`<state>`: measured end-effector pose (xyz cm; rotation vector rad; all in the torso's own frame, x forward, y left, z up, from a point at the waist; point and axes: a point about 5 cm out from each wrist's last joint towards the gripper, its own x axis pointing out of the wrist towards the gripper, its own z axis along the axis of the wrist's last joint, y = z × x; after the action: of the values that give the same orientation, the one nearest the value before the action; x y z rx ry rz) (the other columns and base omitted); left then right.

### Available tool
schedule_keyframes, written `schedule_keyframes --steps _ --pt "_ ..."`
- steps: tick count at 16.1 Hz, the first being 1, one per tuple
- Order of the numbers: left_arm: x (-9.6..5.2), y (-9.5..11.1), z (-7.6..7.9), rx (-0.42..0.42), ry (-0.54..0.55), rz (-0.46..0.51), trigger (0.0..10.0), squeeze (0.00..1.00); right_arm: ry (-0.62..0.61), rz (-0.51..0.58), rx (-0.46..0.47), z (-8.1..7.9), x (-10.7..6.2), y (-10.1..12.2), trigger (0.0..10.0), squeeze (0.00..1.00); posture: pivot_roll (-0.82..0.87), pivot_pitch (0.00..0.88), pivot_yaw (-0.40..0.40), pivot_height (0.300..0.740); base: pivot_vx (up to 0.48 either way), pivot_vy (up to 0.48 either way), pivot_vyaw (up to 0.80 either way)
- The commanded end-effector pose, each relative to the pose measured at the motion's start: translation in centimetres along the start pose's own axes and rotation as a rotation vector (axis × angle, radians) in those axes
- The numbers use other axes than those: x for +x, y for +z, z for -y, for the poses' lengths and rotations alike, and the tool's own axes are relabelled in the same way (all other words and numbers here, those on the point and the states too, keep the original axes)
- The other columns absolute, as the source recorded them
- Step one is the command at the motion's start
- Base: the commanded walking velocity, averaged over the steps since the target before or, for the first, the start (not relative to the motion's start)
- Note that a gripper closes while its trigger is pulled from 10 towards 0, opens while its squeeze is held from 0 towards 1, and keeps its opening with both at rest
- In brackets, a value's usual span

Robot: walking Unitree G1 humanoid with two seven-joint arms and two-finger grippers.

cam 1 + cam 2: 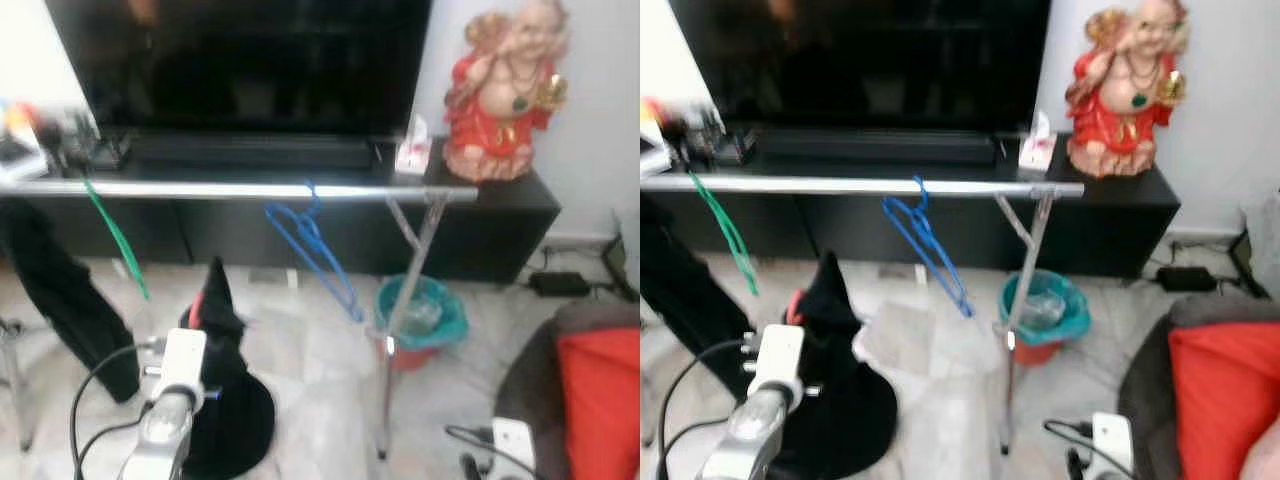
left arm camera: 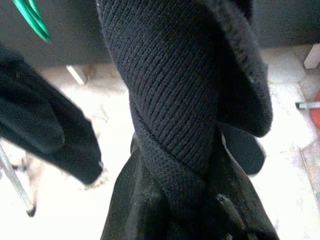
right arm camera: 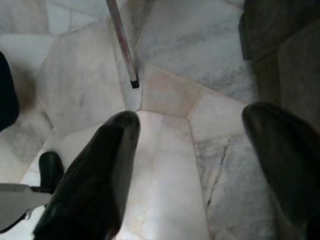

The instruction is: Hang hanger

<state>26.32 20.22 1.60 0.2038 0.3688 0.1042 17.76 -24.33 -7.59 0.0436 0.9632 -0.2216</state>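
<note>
- The left tool [image 2: 190,200] is pinched on a black knitted garment [image 1: 225,390]; in the left wrist view the ribbed cloth runs up from between the two fingers and folds over above them.
- From the head views, that garment stands up in a dark peak over the silver left arm [image 1: 165,420], with a bit of red showing at its left edge, and pools on the marble floor [image 3: 165,125] below the clothes rail [image 1: 240,190].
- The blue hanger [image 1: 315,250] is hooked on the rail near its middle and hangs tilted, its lower end swung toward the rail's right-hand leg.
- A green hanger [image 1: 115,235] hangs from the rail near its left end, beside another black garment [image 1: 60,295] that droops from the rail down toward the floor.
- The right tool [image 3: 195,165] is spread wide, its two black fingers well apart, pointing down at the bare marble floor close to the foot of a rail leg [image 3: 122,45].
- Behind the rail stands a low black counter [image 1: 500,200] carrying a large dark television [image 1: 240,65], with a red and gold statue [image 1: 500,90] at its right end.
- A teal bucket [image 1: 425,320] sits on the floor by the rail's right leg.
- A red cushion [image 1: 600,400] lies on a dark seat at the right edge.
</note>
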Motion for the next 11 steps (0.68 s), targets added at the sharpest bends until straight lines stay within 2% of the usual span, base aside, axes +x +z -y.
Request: schedule_keyframes --steps 1,4,11 --pt "0.2 1.1 -0.5 -0.004 0.027 0.059 10.0 0.00 -0.012 -0.004 0.005 0.3 -0.1 -0.3 10.0 0.00 0.05 0.000 -0.021 0.740 0.000 0.000 0.00" --pt "0.3 1.7 -0.9 -0.028 0.073 0.088 10.0 0.00 -0.015 -0.003 0.001 0.3 -0.1 -0.3 10.0 0.00 0.05 0.000 -0.018 0.740 0.000 0.000 0.00" --pt "0.1 1.9 -1.6 -0.044 0.104 0.120 10.0 0.00 -0.011 -0.004 -0.016 0.3 -0.1 -0.2 10.0 0.00 0.05 0.000 -0.021 0.740 0.000 0.000 0.00"
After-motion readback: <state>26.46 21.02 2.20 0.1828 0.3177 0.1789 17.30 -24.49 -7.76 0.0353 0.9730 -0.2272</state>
